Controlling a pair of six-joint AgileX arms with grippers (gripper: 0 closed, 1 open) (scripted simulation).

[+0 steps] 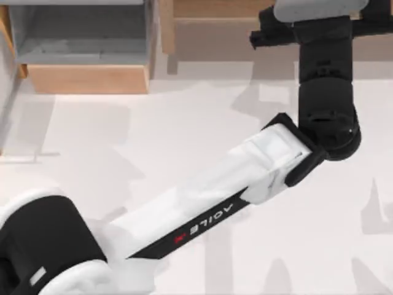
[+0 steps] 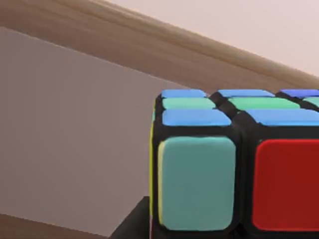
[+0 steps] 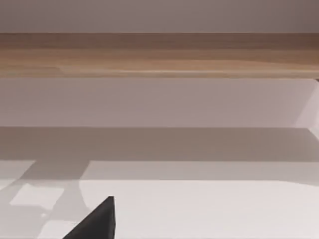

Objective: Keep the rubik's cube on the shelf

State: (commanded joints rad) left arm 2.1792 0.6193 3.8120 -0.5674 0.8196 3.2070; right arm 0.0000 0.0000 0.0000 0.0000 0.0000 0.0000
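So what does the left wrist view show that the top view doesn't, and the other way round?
The left wrist view gives a close look at the rubik's cube, with teal, red, blue and green stickers, in front of the shelf's brownish-grey face.

The top view gives the left arm stretched across the white table toward the far right, plus the grey-lined box compartment at far left.

Both include the shelf, along the top edge of the top view.

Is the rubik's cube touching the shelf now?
Cannot tell. The left wrist view shows the rubik's cube close before the shelf, but the cube's underside is out of frame.
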